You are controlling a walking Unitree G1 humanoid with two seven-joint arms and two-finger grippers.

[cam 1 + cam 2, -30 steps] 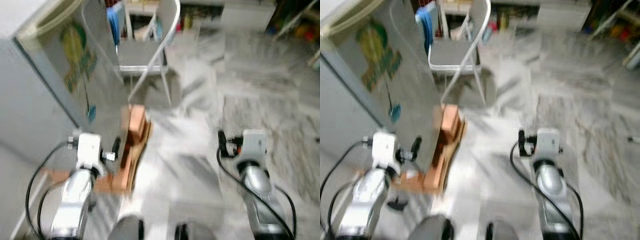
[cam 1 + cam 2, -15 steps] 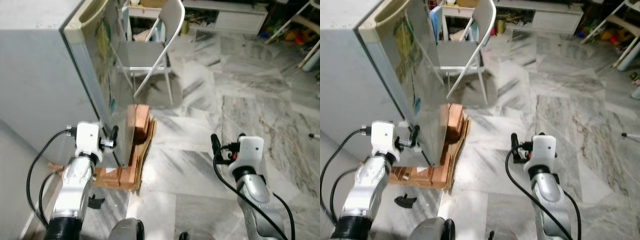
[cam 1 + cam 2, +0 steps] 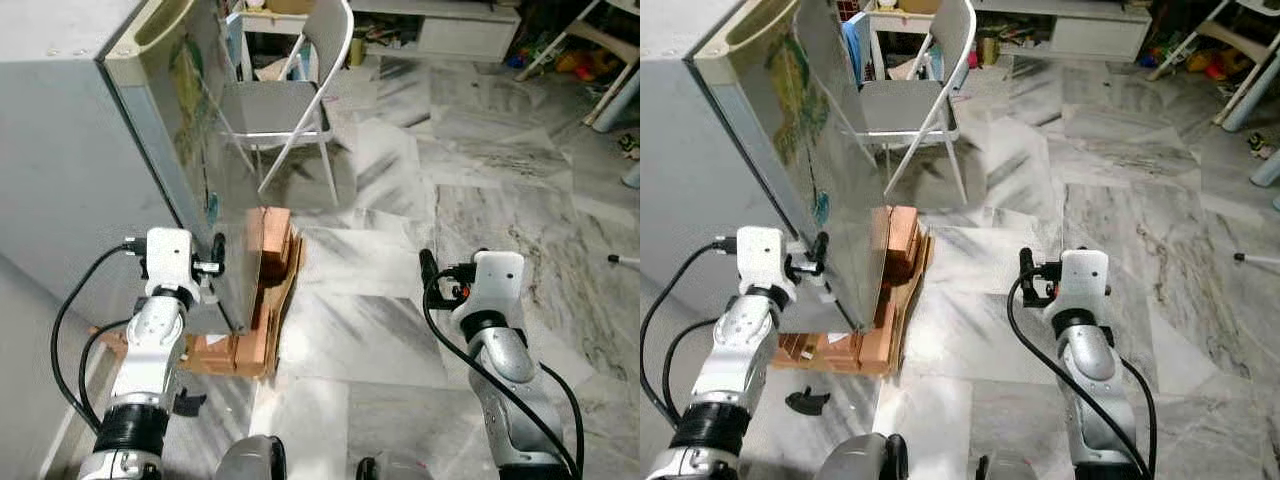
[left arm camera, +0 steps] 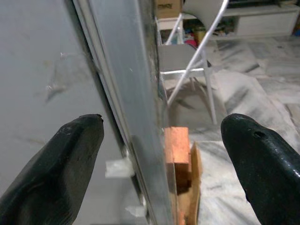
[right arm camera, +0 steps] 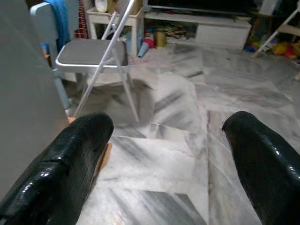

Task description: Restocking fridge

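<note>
**Left wrist view: pincer straddles the fridge door edge**

The left pincer (image 4: 159, 154) has its fingers apart, one on each side of the grey fridge (image 3: 60, 150) door's edge. The right pincer (image 5: 173, 154), fingers apart, hangs over the marble floor (image 3: 500, 200). The fridge stands on wooden blocks (image 3: 262, 290), with a folding chair (image 3: 285, 105) beyond.

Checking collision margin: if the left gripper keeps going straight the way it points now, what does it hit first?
Likely the fridge door: its edge lies between the open jaws of the left gripper. The wooden blocks sit beyond; depth unclear.
</note>
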